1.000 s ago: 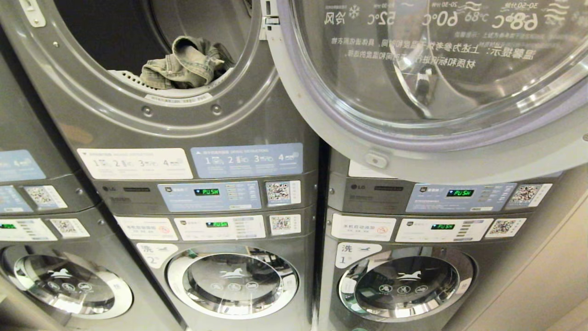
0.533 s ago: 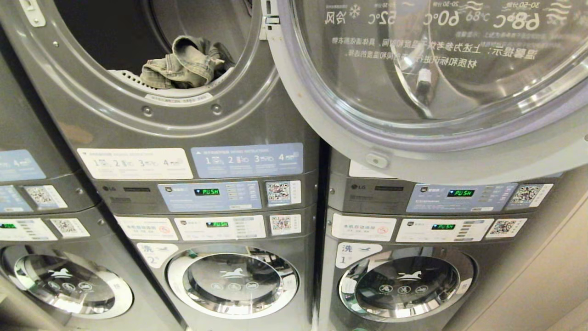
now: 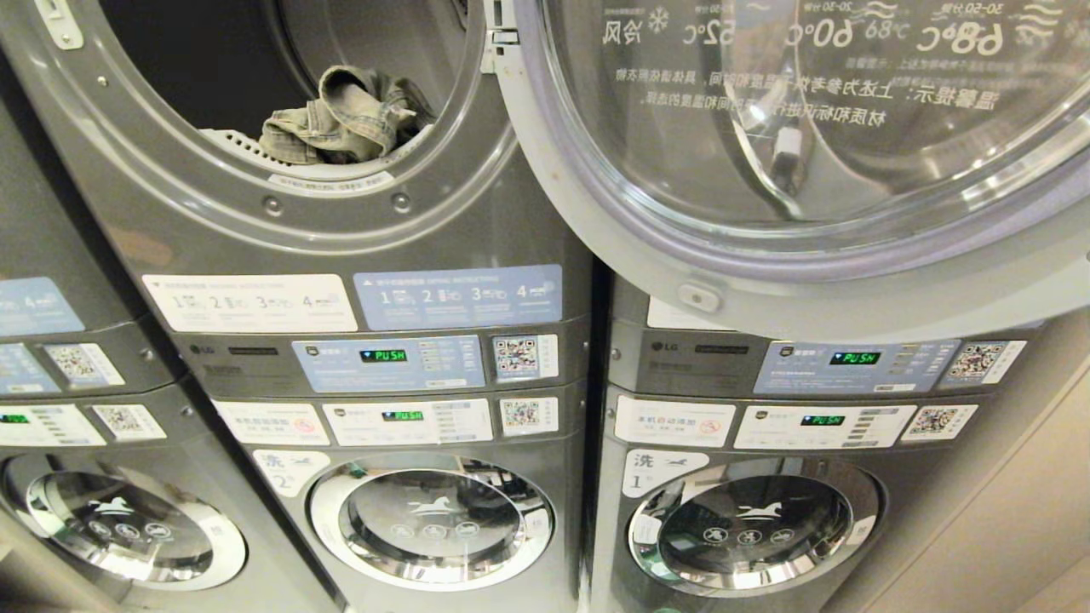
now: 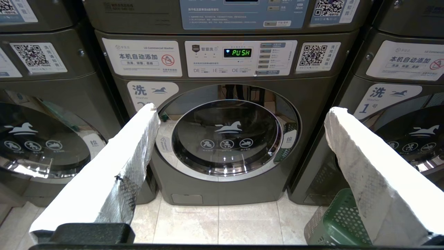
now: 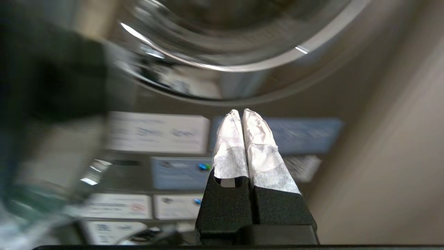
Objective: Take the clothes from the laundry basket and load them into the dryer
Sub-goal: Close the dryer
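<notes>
A bundle of faded denim clothes (image 3: 345, 119) lies at the front lip of the open dryer drum (image 3: 281, 209), top left in the head view. Its round glass door (image 3: 809, 170) hangs swung out to the right. A corner of the green perforated laundry basket (image 4: 333, 222) shows on the floor; its inside is hidden. My left gripper (image 4: 242, 109) hangs low and open, empty, facing a lower washer (image 4: 227, 139). My right gripper (image 5: 241, 111) is shut with nothing between its fingers, pointing forward and down at the machine below a round chrome-rimmed door (image 5: 225, 59). Neither arm shows in the head view.
Stacked grey machines fill the view, with lit control panels (image 3: 387, 362) and shut lower washer doors (image 3: 430, 519). A beige wall (image 3: 1013, 528) stands at the right. Pale floor tiles (image 4: 215, 225) lie between the washer and the basket.
The machines and the denim bundle have stayed put. Only a small reflection in the open door's glass has shifted slightly.
</notes>
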Tool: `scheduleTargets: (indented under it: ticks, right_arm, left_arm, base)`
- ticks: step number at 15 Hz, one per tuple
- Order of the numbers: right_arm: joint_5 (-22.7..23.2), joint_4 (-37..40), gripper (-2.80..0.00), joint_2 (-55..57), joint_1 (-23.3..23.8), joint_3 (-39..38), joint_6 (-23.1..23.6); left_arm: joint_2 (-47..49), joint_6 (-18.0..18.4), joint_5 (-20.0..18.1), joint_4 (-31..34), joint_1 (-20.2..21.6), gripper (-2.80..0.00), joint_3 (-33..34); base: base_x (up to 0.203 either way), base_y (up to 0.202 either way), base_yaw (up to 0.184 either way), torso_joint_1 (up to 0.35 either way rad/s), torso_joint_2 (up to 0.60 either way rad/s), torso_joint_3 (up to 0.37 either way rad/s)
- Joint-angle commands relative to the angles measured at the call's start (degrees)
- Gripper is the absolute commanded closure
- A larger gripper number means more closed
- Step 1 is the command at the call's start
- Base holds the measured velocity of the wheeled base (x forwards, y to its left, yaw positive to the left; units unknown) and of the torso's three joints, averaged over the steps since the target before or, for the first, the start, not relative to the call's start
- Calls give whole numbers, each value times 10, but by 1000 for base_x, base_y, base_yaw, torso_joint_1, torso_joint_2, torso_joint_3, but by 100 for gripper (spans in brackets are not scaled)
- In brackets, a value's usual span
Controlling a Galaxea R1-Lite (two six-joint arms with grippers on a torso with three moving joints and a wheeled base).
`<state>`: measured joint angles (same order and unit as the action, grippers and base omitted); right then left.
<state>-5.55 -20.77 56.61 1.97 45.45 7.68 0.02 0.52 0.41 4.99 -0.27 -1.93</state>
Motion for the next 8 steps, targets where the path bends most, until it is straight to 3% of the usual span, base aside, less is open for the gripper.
scheduleTargets:
  ticks: [1, 4, 8]
  right_arm:
    - [32, -13, 0, 17, 0, -1, 0]
    - [73, -82, 0, 50, -1, 4, 0]
    - [195, -103, 0, 35, -5, 0, 1]
  left_arm:
    - [0, 0, 0, 0, 0, -280, 0]
    - [0, 0, 0, 0, 0, -280, 0]
    - [-1, 0, 0, 0, 0, -280, 0]
  base:
    - [0, 0, 0, 0, 0, 0]
    - [0, 0, 0, 0, 0, 0]
    - [0, 0, 0, 0, 0, 0]
